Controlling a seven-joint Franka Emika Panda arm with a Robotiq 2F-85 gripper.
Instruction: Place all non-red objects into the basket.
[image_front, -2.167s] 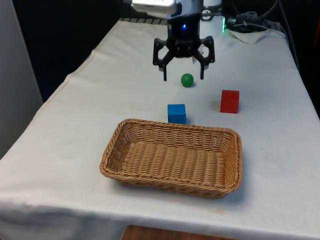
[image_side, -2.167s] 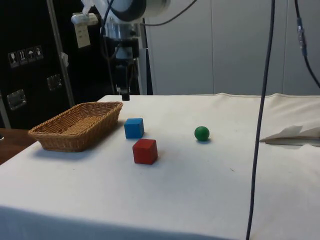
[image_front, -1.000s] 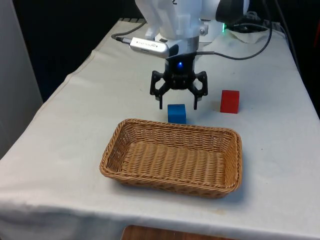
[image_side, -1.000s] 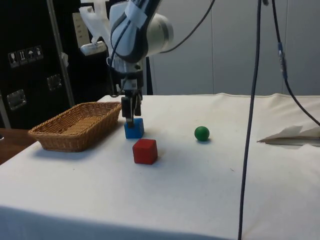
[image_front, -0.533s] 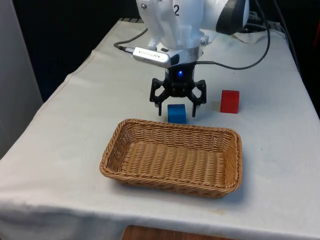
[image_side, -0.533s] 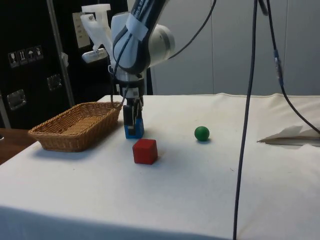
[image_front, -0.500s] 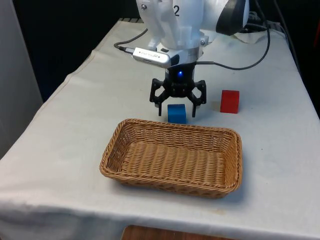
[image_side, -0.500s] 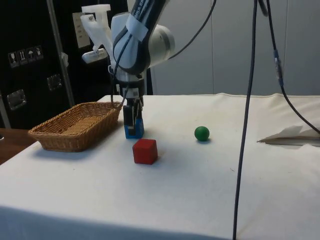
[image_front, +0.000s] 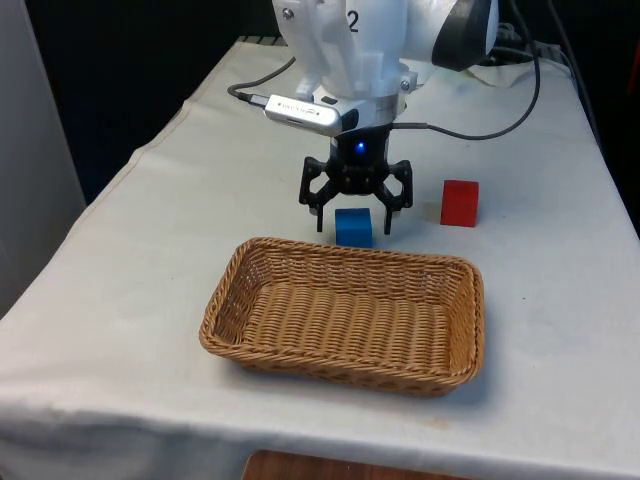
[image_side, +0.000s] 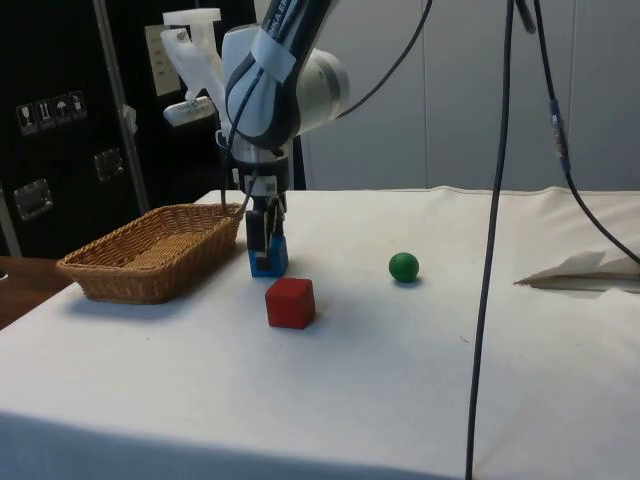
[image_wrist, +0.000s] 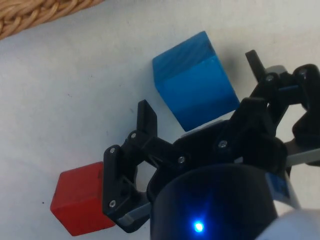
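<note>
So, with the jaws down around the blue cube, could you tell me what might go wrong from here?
1. In the wrist view the blue cube sits square between the open jaws of the gripper, so closing is unlikely to twist it or pinch its corners.
2. The wicker basket lies right beside the cube; a low lift could catch its rim.
3. The green ball could roll if nudged later.

1. You had the gripper (image_side: 266, 243) down at the blue cube (image_side: 270, 263), its fingers reaching to the cube's upper part just beside the basket (image_side: 150, 258)
2. You could not tell from this side how wide the fingers stood
3. Your red cube (image_side: 290, 302) sat on the white cloth (image_side: 420, 370) just in front of the blue one
4. Your green ball (image_side: 403, 266) lay well apart from both cubes, further along the table
</note>
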